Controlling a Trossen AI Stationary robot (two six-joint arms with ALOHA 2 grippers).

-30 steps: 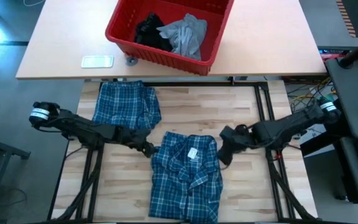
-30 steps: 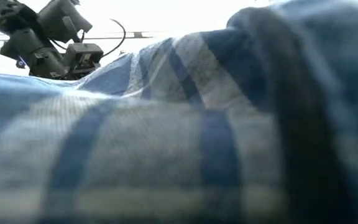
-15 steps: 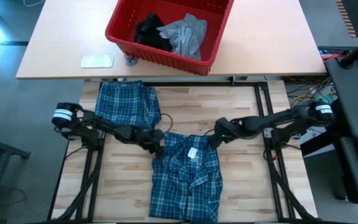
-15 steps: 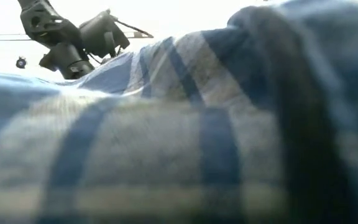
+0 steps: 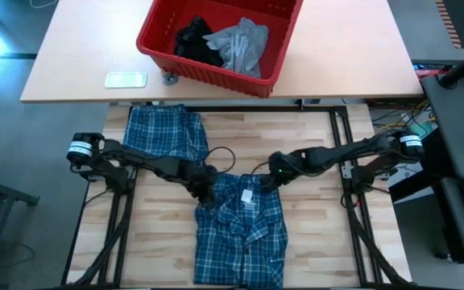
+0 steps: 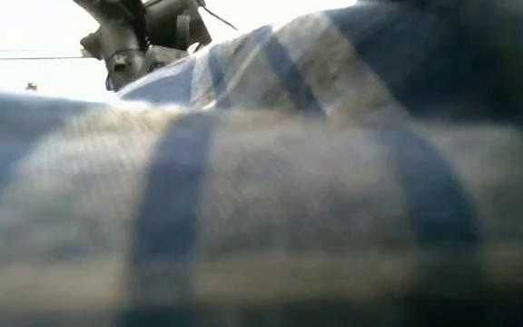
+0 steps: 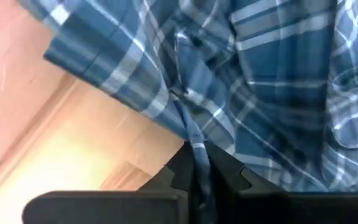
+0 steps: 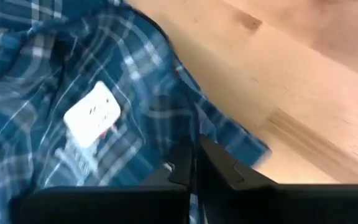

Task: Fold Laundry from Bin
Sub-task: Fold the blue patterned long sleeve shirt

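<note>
Laundry: plaid shirt (image 5: 242, 229) lies flat on the wood counter (image 5: 312, 153), centre-front, collar end w/ white label (image 5: 247, 196) facing the bin. My left gripper (image 5: 205, 196) is at the shirt's upper left corner, jaws clamped tight on a pinch of plaid fabric; left wrist view shows the cloth edge squeezed between my fingers (image 7: 180, 173). My right gripper (image 5: 266, 182) sits at the upper right corner, jaws also pressed together on the shirt edge near the label, per right wrist view. Fabric bunched btwn the two grips. Second plaid piece (image 5: 166, 137), folded, lies on the counter's far left, just beside my left arm. Red bin (image 5: 216, 74) is on the tan counter beyond, well apart from the shirt; grey T-shirt (image 5: 240, 44) and black garment (image 5: 193, 42) inside it, touching. Small pale flat item (image 5: 126, 79) lies beside the bin. Low view mostly filled w/ plaid cloth, one gripper above it.
</note>
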